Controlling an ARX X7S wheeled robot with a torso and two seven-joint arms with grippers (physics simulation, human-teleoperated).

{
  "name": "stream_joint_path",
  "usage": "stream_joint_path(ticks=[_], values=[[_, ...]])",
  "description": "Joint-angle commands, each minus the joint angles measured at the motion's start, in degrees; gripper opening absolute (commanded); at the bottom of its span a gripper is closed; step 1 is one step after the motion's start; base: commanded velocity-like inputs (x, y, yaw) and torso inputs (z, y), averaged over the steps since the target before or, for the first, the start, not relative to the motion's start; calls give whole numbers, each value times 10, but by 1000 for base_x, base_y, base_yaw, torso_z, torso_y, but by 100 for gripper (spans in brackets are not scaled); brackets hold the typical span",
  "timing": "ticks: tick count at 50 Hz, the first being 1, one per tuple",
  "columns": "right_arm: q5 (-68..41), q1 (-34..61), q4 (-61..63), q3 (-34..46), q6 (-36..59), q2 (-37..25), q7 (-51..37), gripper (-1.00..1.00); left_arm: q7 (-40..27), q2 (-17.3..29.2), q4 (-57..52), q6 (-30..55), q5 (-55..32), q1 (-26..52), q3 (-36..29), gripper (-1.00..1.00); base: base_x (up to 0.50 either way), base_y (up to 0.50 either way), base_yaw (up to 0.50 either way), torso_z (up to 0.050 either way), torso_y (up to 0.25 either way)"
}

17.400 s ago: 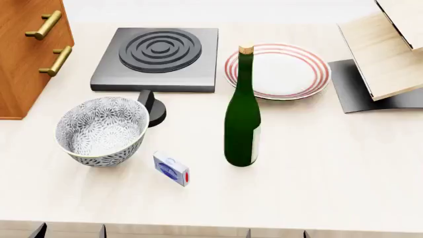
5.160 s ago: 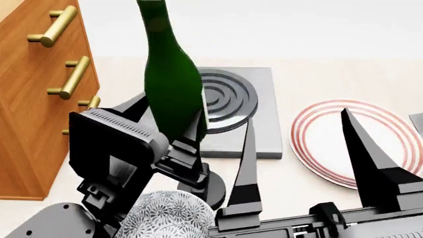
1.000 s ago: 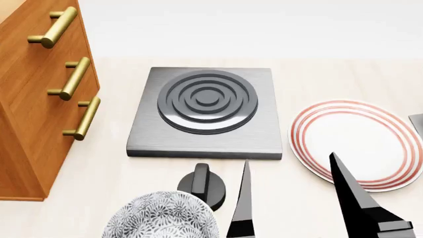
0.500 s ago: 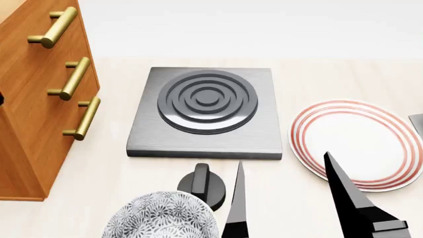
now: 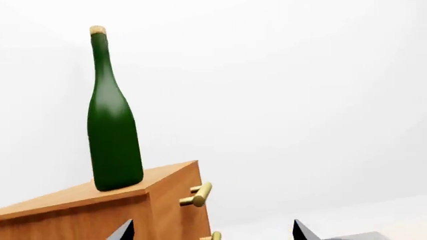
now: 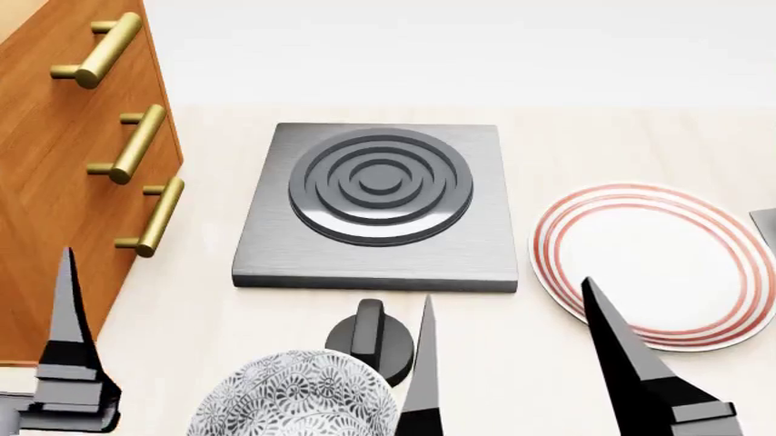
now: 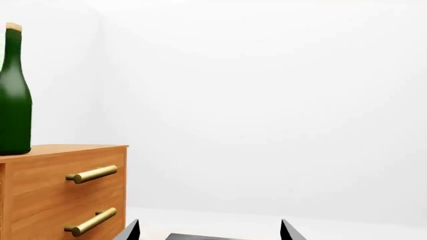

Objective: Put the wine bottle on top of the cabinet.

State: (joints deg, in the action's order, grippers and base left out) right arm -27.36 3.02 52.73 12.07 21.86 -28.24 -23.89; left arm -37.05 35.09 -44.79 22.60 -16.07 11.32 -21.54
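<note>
The wine bottle (image 5: 113, 135), dark green with a tan cork, stands upright on top of the cabinet (image 5: 87, 215), near its front corner. It also shows in the right wrist view (image 7: 13, 95) on the cabinet (image 7: 60, 185). The bottle is out of the head view, where only the cabinet's front (image 6: 61, 182) with its brass handles shows. My left gripper (image 5: 212, 232) is open and empty, lower than the bottle and apart from it. One of its fingers (image 6: 67, 363) shows at the lower left. My right gripper (image 6: 522, 381) is open and empty over the table, as the right wrist view (image 7: 210, 231) also shows.
A grey hotplate (image 6: 378, 204) lies mid-table with its black knob (image 6: 370, 341) in front. A red-rimmed white plate (image 6: 655, 263) lies to the right. A patterned bowl (image 6: 297, 400) stands at the front edge between my grippers.
A left gripper finger has come into the head view at the lower left, beside the cabinet. The right gripper's fingers have crept a little left and up.
</note>
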Motion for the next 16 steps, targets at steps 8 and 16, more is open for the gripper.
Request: stream_joint_path(ticks=[8, 16], values=[[-3, 6, 1, 9, -1, -2, -3, 100, 3, -34, -29, 13, 72, -10, -102, 100, 0, 0, 0, 0, 0], [-4, 4, -2, 9, -7, -4, -3, 100, 6, -37, -29, 23, 85, -4, -121, 100, 0, 0, 0, 0, 0]])
